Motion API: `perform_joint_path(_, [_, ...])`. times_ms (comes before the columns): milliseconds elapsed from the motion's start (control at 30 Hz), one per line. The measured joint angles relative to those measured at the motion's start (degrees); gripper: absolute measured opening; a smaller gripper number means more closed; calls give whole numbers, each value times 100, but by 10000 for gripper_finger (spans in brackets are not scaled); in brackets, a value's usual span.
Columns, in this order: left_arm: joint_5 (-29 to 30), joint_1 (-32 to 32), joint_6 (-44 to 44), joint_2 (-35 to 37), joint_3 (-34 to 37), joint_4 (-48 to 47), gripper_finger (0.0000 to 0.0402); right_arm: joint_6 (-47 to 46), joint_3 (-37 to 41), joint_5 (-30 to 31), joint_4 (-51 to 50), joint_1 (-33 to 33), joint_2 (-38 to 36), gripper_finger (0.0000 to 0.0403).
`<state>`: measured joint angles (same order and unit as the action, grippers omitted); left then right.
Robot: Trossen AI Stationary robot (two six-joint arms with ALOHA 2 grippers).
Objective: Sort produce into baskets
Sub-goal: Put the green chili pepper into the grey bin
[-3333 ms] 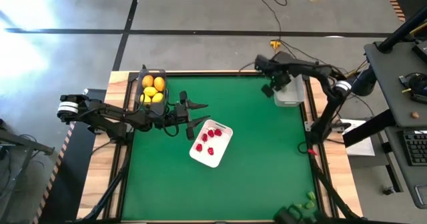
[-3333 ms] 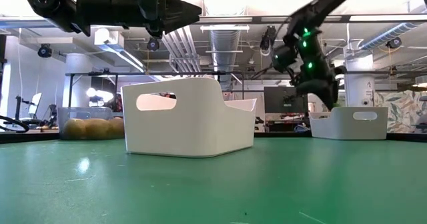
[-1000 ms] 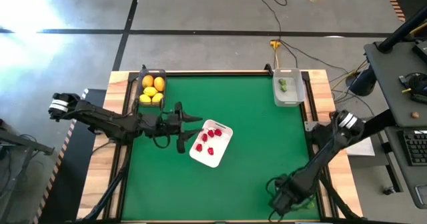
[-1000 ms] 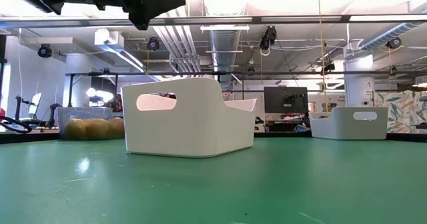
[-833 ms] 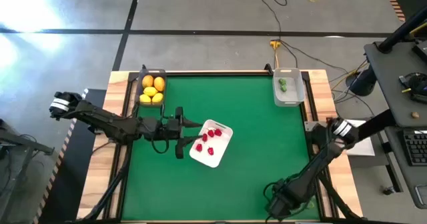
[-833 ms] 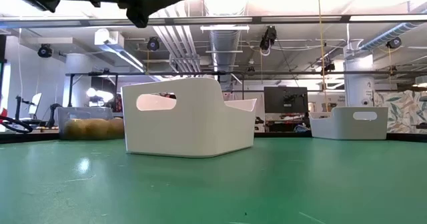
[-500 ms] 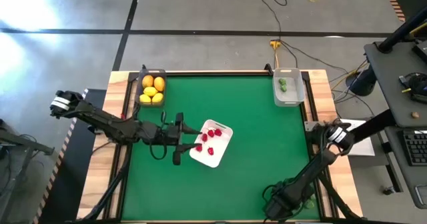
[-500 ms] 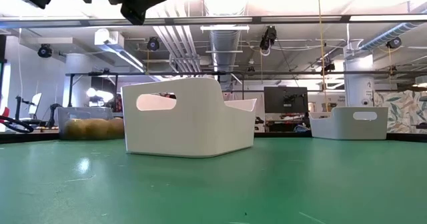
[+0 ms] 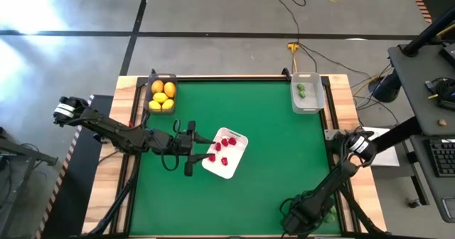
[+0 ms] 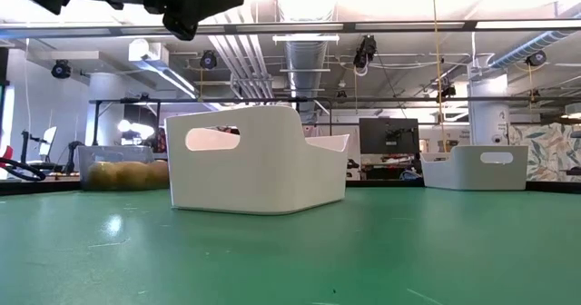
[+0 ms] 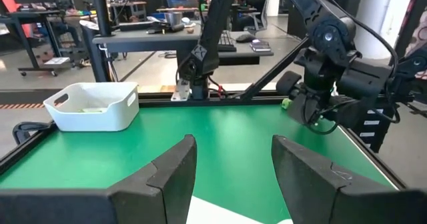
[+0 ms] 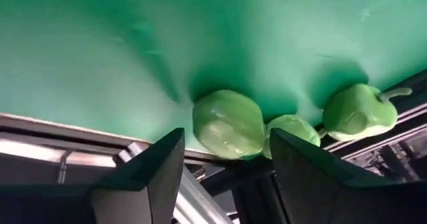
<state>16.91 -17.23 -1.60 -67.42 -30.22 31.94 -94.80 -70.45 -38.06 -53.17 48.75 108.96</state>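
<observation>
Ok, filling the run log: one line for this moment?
left tool: open, beside tray | right tool: open, over green fruit

Your green surface point(image 9: 270, 161) holds a white tray point(image 9: 238, 156) in the middle, a dark bin point(image 9: 150, 97) far left, a white bin point(image 9: 313, 104) far right, and green fruits point(image 12: 229, 125) at the near right edge.

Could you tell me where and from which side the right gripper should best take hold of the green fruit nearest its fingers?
Probably across the round middle of the nearest green fruit, coming straight on with the open right gripper, whose fingers already flank it. It lies at the table's edge, touching a second green fruit, so the finger on that side needs care. The stemmed green fruit lies farther off.
</observation>
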Motion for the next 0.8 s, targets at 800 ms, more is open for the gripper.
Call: perform_joint_path(800, [4, 0, -5, 123, 4, -308, 178, 617, -24, 12, -331, -536, -129, 97])
